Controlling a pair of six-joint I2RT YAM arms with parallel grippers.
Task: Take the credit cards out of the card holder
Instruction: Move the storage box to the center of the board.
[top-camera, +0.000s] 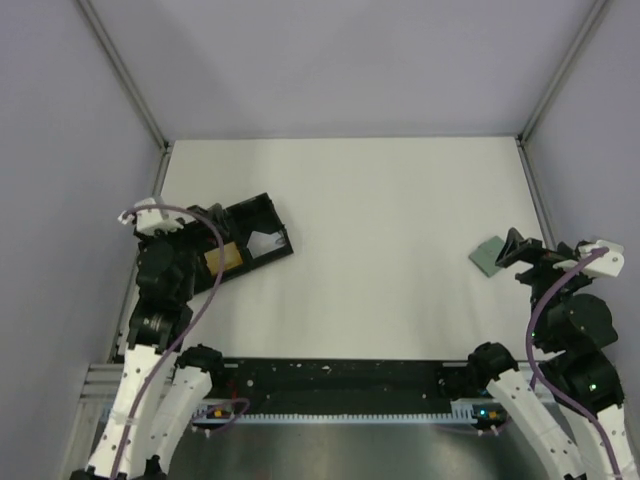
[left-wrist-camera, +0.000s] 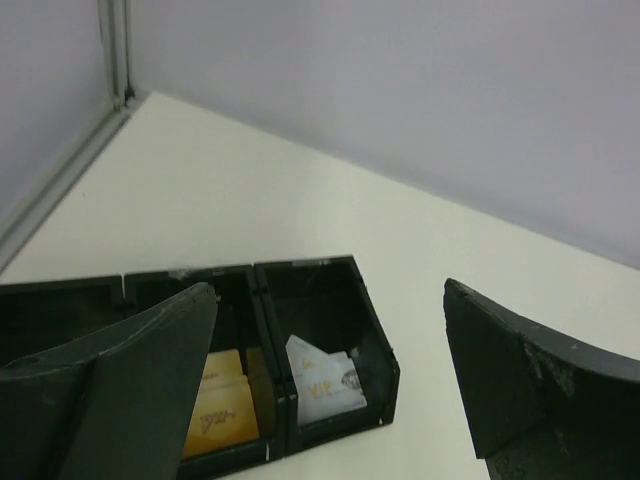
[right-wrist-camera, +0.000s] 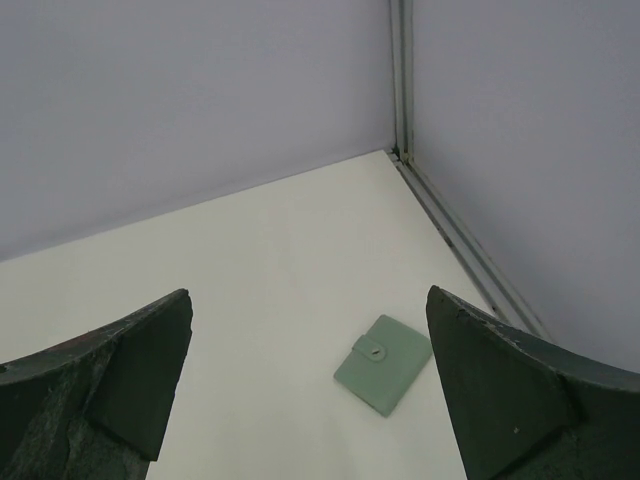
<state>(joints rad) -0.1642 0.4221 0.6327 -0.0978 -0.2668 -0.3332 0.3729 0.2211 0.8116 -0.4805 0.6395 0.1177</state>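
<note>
Cards seem out already: gold-orange plastic card (left-wrist-camera: 222, 420), silvery-grey plastic card (left-wrist-camera: 325, 385) lie in long black tray (left-wrist-camera: 320, 266) by left gripper (left-wrist-camera: 328, 296). Small pale green folding card holder (right-wrist-camera: 384, 364) lies shut on table near right gripper (right-wrist-camera: 308, 300). Both pincers wide open, empty. More cards inside? Can't tell.

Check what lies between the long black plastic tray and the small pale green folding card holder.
Nothing; the top view shows only bare white tabletop between the black tray and the pale green card holder.

left gripper (top-camera: 208, 218) points slightly outward and forward, fingers (left-wrist-camera: 150, 370) spread wide, holding nothing. right gripper (top-camera: 517, 250) points slightly outward too, fingers (right-wrist-camera: 520, 390) equally wide, empty. both tilt slightly downward.
</note>
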